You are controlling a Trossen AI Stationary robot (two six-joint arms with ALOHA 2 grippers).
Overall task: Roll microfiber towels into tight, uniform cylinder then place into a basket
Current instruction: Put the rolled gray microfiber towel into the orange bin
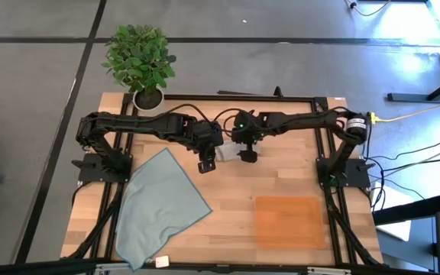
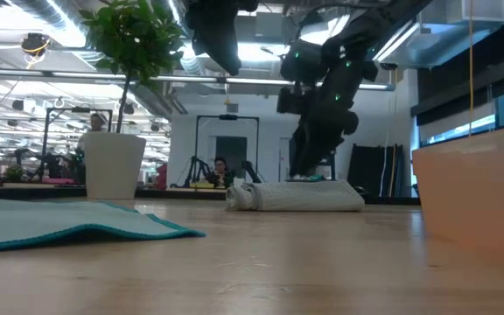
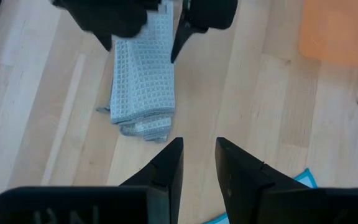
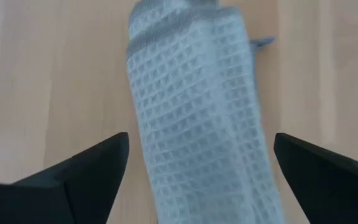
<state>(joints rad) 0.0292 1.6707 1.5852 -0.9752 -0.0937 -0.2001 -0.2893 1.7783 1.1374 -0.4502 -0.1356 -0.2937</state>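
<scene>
The light grey-beige towel [image 1: 226, 153] lies rolled up on its side on the table, mid-far; it also shows in the low view [image 2: 296, 195]. My right gripper [image 4: 201, 168] is open wide, low over the roll's right end [image 1: 247, 155], one finger on each side with the towel between. My left gripper [image 1: 207, 162] is open by a narrow gap [image 3: 199, 165], empty, raised above the table just off the roll's left end [image 3: 143, 124]. The pale blue-grey towel [image 1: 159, 206] lies spread flat at the near left. The orange-brown basket [image 1: 289, 221] sits at the near right.
A white pot with a green plant [image 1: 140, 65] stands at the table's far left corner. A small white tag [image 1: 161, 261] lies at the blue-grey towel's near corner. Bare wood lies between the roll and the basket.
</scene>
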